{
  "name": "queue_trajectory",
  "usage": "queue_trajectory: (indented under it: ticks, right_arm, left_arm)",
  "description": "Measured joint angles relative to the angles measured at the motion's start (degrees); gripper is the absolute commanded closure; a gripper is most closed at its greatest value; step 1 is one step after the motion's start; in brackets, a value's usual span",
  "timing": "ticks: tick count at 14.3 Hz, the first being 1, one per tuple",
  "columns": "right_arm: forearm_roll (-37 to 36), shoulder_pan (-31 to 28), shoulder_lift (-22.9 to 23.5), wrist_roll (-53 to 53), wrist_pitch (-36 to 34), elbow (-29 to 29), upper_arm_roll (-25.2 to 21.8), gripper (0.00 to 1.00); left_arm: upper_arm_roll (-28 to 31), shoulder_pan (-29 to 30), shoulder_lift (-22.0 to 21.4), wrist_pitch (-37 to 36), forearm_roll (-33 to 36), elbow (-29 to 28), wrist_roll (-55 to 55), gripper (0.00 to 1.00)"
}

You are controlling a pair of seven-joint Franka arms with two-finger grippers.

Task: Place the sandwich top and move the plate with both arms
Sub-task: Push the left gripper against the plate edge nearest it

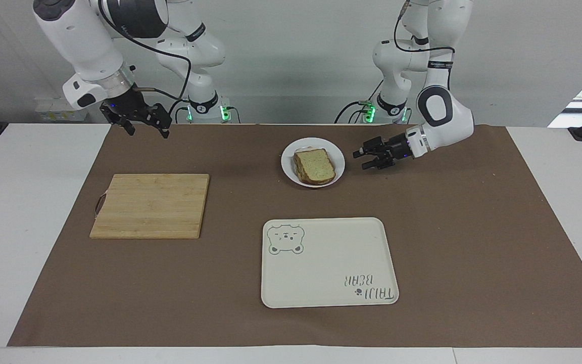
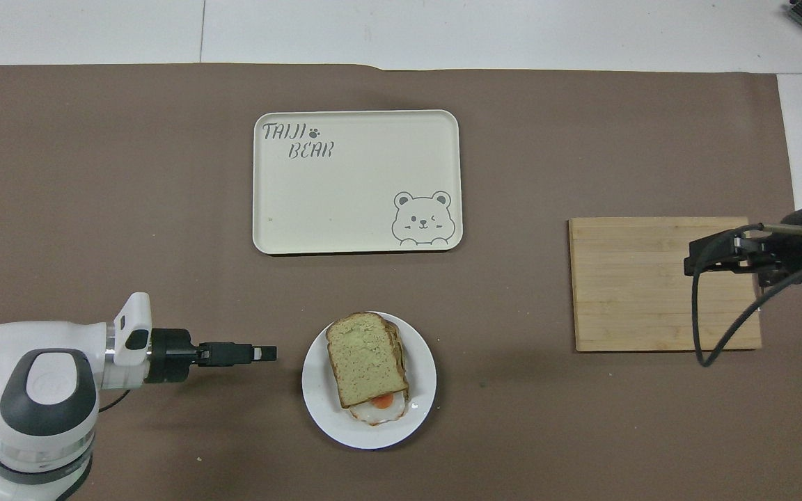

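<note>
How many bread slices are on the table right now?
2, both stacked on the plate: the sandwich top lies uppermost, and a second slice's crust peeks out beneath it, with a fried egg showing at the edge nearer the robots. Anything under the stack is hidden.

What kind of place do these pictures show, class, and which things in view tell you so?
Probably a robotics lab staged as a kitchen worktop. Two robot arms, left gripper and right gripper, are based at a table under a brown mat, with a sandwich on a plate, a cutting board and a tray.
</note>
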Motion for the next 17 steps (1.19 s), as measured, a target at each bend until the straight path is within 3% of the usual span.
queue_trajectory:
  ticks: [2, 4, 6, 8, 13, 14, 16, 17]
  right_arm:
    - [0.0, -2.0, -0.1, -1.1, -0.3, -0.1, -0.1, 0.0]
    - [-0.1, -3.5, -0.2, -2.3, -0.2, -0.1, -0.1, 0.0]
    - [-1.3, -4.7, -0.2, -4.1, 0.1, 0.0, -0.1, 0.0]
    - [-3.5, -4.9, -0.2, -4.6, 0.8, 0.6, 0.0, 0.0]
    - [-4.2, -4.7, -0.9, -4.5, 1.0, 4.9, 1.2, 0.0]
    - [-4.2, -4.7, -1.1, -4.2, 1.0, 5.7, 1.3, 0.0]
    - [-4.2, -4.6, -1.4, -3.3, 0.4, 7.2, 1.5, 0.0]
    - [-4.2, -4.5, -1.4, -3.1, -0.4, 8.0, 1.6, 0.0]
  left_arm:
    - [0.0, -0.5, 3.4, 0.2, -1.5, -0.1, 3.5, 0.24]
    - [0.1, -0.5, 5.1, 0.2, -1.7, -0.5, 5.6, 0.33]
    - [0.1, -0.7, 5.0, 0.1, -1.7, -1.3, 6.3, 0.41]
    - [0.0, -2.0, 5.0, 0.1, -3.1, -1.9, 6.5, 0.57]
    - [-0.1, -5.3, 5.0, 0.2, -4.3, -3.5, 6.6, 0.65]
    - [-0.1, -5.3, 5.0, 0.2, -4.5, -3.6, 6.6, 0.71]
    - [-0.1, -5.5, 5.0, 0.1, -4.9, -3.6, 6.6, 1.0]
    - [-0.1, -5.7, 5.0, 0.1, -5.1, -3.6, 6.6, 1.0]
